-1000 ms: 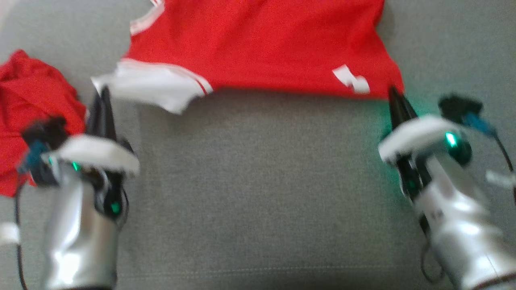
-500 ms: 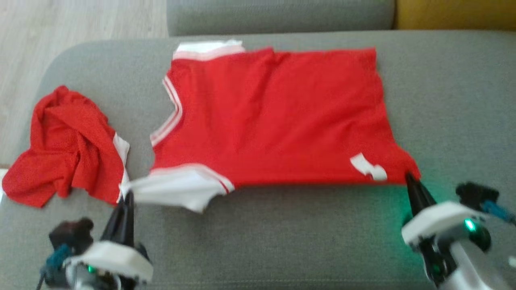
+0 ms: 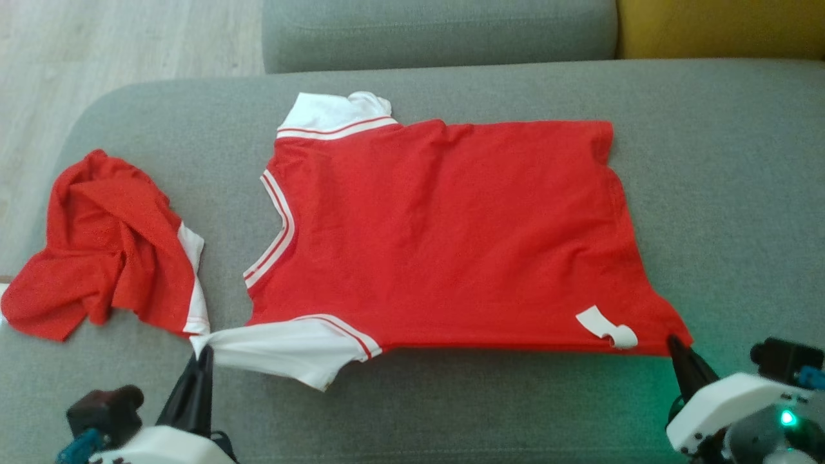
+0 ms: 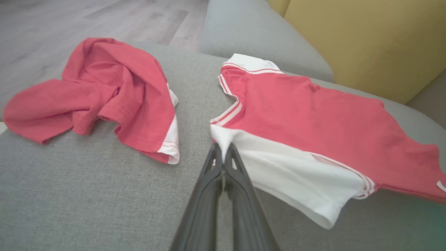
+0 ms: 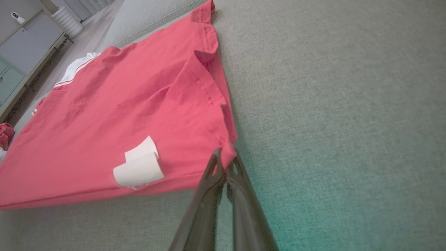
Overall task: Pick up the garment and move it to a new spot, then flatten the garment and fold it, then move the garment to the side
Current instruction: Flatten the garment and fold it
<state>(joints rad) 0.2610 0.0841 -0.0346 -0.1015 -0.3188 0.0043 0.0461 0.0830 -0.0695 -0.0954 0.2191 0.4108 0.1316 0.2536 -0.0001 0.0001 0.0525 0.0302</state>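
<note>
- Garment (image 3: 451, 232): red short-sleeved shirt with white sleeves, spread nearly flat on the grey sofa seat (image 3: 451, 412). Neckline faces the robot's left, hem faces its right.
- Left gripper (image 3: 205, 351): jaws pressed together, pinching the tip of the near white sleeve (image 3: 283, 351).
- Right gripper (image 3: 675, 341): jaws pressed together, pinching the near hem corner of the garment.
- Head view gives the whole layout: the far sleeve (image 3: 329, 113) lies flat towards the grey back cushion (image 3: 438, 32). A yellow cushion (image 3: 722, 26) sits beside that, and wood floor (image 3: 129, 45) lies beyond the seat's left end.
- Second red shirt (image 3: 109, 245): crumpled, left of the garment. It lies close to the pinched sleeve; contact cannot be told.
- Left wrist view gives the pinch close up: white cloth bunched between the tips of the left gripper (image 4: 223, 148), and the sleeve held clear of the seat with shadow beneath it. The crumpled shirt (image 4: 104, 87) lies apart from the fingers.
- Right wrist view adds detail at the right gripper (image 5: 224, 153): stitched hem folded into the pinch, and a white label (image 5: 139, 167) curling up near that corner. A pale cabinet (image 5: 21, 31) stands in the background, and green light tints the seat.
</note>
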